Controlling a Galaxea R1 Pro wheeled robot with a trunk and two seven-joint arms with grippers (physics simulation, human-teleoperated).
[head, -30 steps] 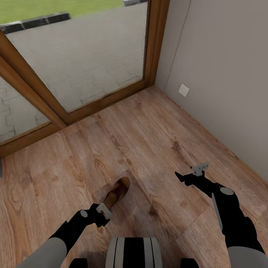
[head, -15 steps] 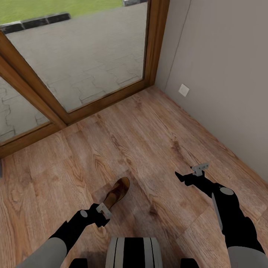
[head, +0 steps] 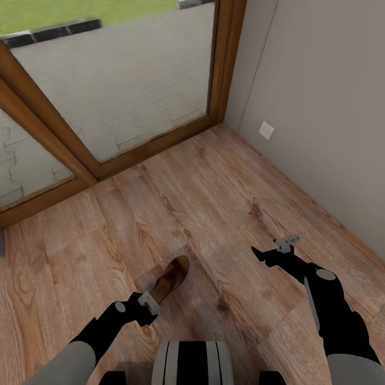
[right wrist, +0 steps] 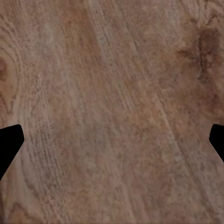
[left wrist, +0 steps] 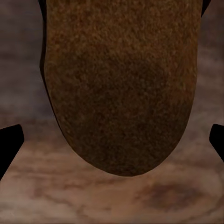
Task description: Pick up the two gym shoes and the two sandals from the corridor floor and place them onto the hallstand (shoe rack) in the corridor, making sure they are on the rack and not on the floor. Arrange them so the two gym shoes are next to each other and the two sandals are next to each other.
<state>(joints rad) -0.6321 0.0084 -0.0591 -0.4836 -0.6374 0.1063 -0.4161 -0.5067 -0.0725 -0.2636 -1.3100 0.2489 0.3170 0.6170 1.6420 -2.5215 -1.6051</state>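
One brown sandal [head: 169,278] lies on the wood-grain corridor floor [head: 214,203], just ahead of my left gripper [head: 151,300]. In the left wrist view its rounded brown end [left wrist: 121,88] sits between the two dark fingertips [left wrist: 8,144], which stand wide apart, so the gripper [left wrist: 112,144] is open around it without touching. My right gripper [head: 271,251] hovers over bare planks to the right. It is also open [right wrist: 112,144], with nothing between its fingers. The gym shoes and the hallstand are out of view.
A large glass door with a brown wooden frame [head: 224,64] runs across the back and left. A grey wall [head: 321,107] with a white socket [head: 266,130] closes the right side. Open floor stretches between the sandal and both.
The whole picture has shifted slightly, so the camera moved a little. Both arms hold the same pose and the sandal lies where it was on the floor.
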